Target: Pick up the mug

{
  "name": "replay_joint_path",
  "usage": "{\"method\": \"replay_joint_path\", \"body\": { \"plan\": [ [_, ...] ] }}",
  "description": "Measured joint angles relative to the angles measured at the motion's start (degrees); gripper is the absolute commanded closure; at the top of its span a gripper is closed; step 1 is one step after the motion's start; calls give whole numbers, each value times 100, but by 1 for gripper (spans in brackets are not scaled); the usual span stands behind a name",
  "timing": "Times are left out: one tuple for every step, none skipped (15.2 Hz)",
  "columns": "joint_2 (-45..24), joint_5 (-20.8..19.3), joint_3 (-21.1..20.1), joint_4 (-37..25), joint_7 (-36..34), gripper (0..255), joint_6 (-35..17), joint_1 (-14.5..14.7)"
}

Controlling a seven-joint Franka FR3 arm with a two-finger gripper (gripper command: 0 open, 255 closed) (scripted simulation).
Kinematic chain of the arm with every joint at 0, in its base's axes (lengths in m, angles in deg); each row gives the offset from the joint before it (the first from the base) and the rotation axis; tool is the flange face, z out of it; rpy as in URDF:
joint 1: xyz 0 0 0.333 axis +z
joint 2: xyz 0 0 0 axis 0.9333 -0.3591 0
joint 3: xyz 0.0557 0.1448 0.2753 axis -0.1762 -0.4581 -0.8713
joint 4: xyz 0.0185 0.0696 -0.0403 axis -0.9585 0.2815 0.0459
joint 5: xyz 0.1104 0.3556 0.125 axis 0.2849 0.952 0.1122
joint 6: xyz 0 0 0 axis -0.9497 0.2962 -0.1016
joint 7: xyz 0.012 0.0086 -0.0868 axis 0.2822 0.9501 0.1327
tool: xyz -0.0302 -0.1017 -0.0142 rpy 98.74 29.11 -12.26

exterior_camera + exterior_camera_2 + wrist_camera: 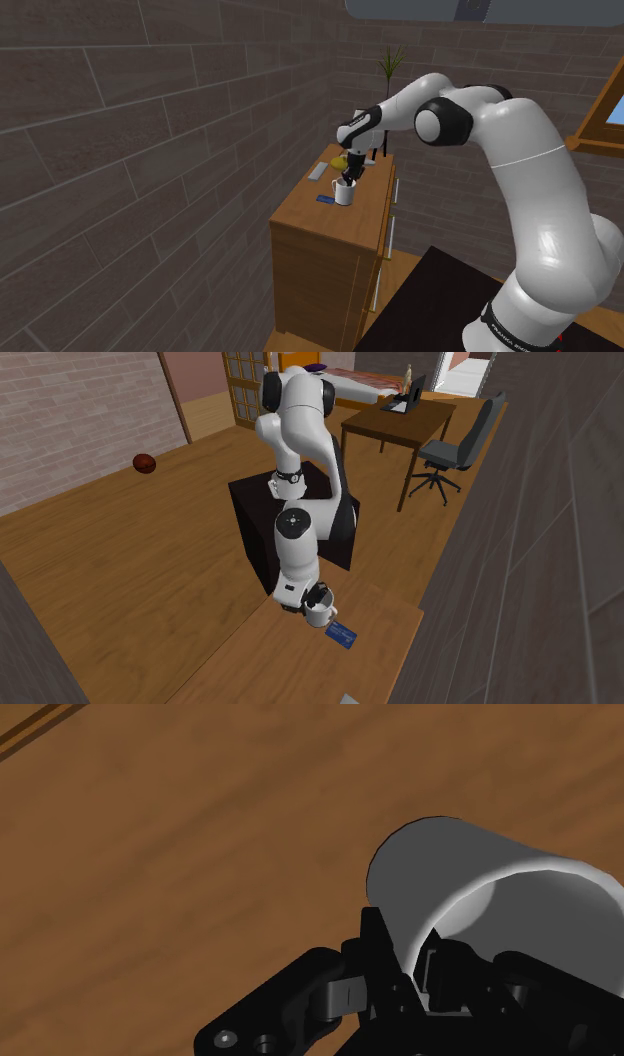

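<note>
Mug [345,193], white, stands upright near the middle of the wooden counter [300,215], its base apparently on the surface. The hand [349,176] sits directly over its rim. A blue card [325,200] lies just beside the mug, and a yellow object [340,160] lies behind it, toward the counter's far end.

Second exterior view: the mug [320,615] sits under the hand [312,600], toward the counter edge [390,602] nearest the stand. The blue card [342,636] lies just beside it.

Wrist view: the hand [408,954] straddles the mug [500,904] wall, one finger outside and one inside the cup. The fingers appear clamped on that wall above the counter [180,854].

Hazards, as judged:
- A pinch on one thin wall loads the mug off-centre, so it may pivot and swing during the lift.
- Low clamping force on a smooth wall would cause slip.
- A tilted lift could drag the base across the blue card.
</note>
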Motion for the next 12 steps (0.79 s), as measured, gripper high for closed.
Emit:
{"method": "replay_joint_path", "body": {
  "plan": [
    [47, -15, 12, -9, -9, 255, 55, 4],
    [103, -31, 26, -7, -16, 255, 108, 8],
    [144, -44, 37, -21, -24, 255, 162, 10],
    [192, -57, 47, -6, -33, 255, 194, 20],
    [228, -71, 56, -30, -48, 255, 253, 26],
    [266, -84, 65, -42, -57, 255, 301, 30],
    [308, -98, 75, -54, -69, 255, 354, 36],
    [335, -114, 84, -104, -87, 255, 430, 39],
    [386, -128, 95, -99, -95, 255, 473, 46],
    [429, -140, 104, -98, -102, 255, 515, 51],
    [482, -154, 115, -88, -103, 255, 557, 53],
    [506, -164, 121, -106, -117, 255, 599, 59]
  ]
}}
